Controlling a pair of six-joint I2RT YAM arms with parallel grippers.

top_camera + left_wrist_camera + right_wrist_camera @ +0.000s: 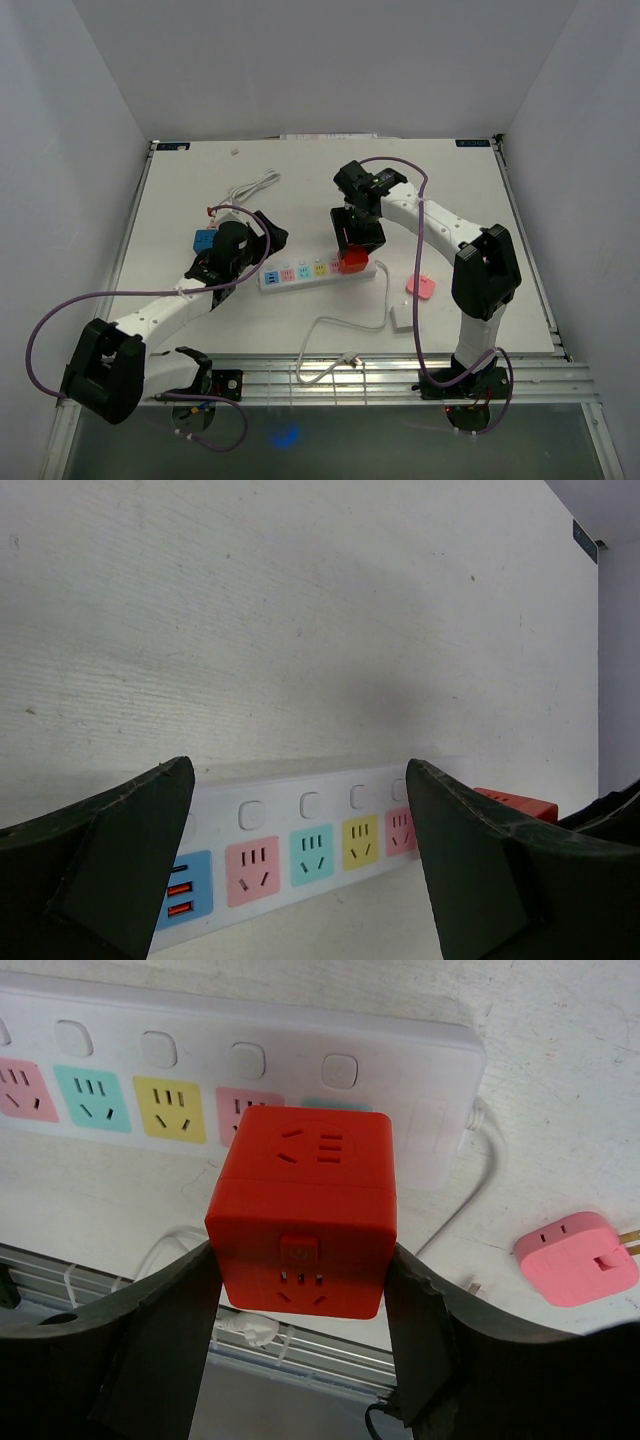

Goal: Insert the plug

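Observation:
The plug is a red cube [305,1210] with sockets on its faces, and my right gripper [303,1260] is shut on it, one finger on each side. It sits over the rightmost socket of the white power strip [420,1070] and hides that socket, so its prongs do not show. From above, the red cube [354,262] is at the strip's [300,273] right end under the right gripper [355,255]. My left gripper [300,770] is open and holds nothing. It hovers close to the strip's [300,845] left part, where the pink, teal and yellow sockets show between its fingers.
A blue cube [205,241] lies beside the left arm. A pink plug [421,287] and a white adapter [402,318] lie right of the strip. The strip's white cable [330,335] loops toward the near table edge. Another white cable [252,187] lies at the back left.

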